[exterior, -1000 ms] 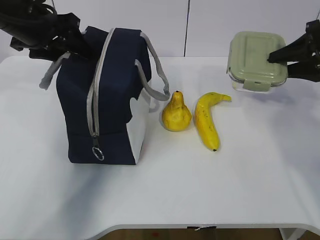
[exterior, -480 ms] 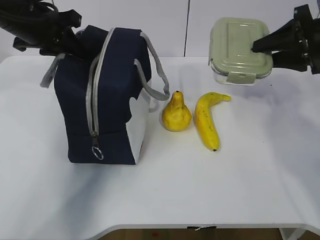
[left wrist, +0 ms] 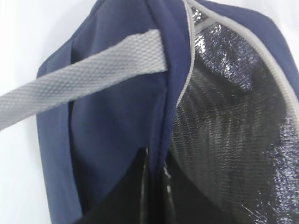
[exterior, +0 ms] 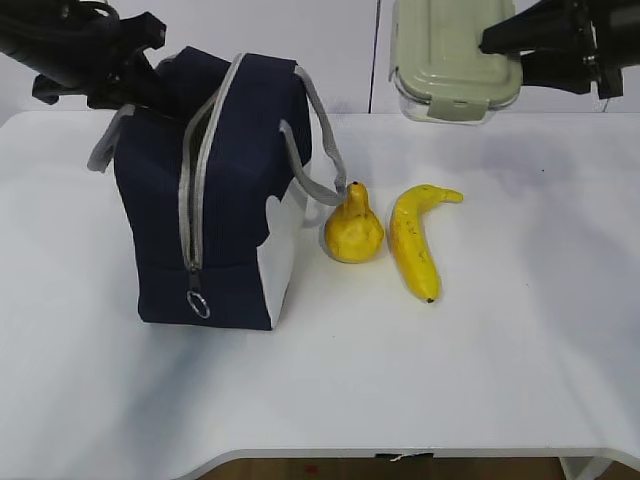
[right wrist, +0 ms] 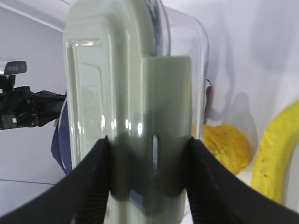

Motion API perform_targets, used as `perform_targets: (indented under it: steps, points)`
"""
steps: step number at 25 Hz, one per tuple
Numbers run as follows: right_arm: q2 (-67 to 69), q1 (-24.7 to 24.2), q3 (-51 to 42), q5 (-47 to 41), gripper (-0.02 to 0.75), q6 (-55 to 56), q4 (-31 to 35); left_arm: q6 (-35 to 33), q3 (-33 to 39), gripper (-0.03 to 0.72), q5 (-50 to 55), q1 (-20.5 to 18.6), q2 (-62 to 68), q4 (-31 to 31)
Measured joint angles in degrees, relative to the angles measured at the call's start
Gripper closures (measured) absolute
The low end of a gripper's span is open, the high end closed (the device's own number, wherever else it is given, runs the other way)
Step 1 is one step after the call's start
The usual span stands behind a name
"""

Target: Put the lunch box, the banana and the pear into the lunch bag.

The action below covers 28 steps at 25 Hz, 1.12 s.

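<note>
Lunch box [exterior: 455, 60] aloft, bag mouth narrow.
Your right gripper [right wrist: 148, 179] clamps its latch end; your left gripper [left wrist: 156, 186] pinches the lunch bag [exterior: 215, 200] rim — the box could snag there.

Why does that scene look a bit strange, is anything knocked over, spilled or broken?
Nothing is spilled or broken. The lunch box hangs in the air only because the right gripper clamps it. The lunch bag leans slightly, its edge pinched by the left gripper. The pear and banana lie undisturbed.
</note>
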<state>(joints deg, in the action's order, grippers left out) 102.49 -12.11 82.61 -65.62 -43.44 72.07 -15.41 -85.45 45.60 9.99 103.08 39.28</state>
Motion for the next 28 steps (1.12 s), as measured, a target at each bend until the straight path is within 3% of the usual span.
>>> perform_targets:
  steps: [16,28]
  points:
    - [-0.04,6.05,0.86,-0.53,0.392,0.12,2.07,-2.81,0.00,0.694,0.34,-0.26,0.00,5.09]
    - [-0.04,9.07,0.86,-0.42,0.392,-0.36,5.23,-8.61,0.00,0.694,1.97,-1.43,0.00,13.89]
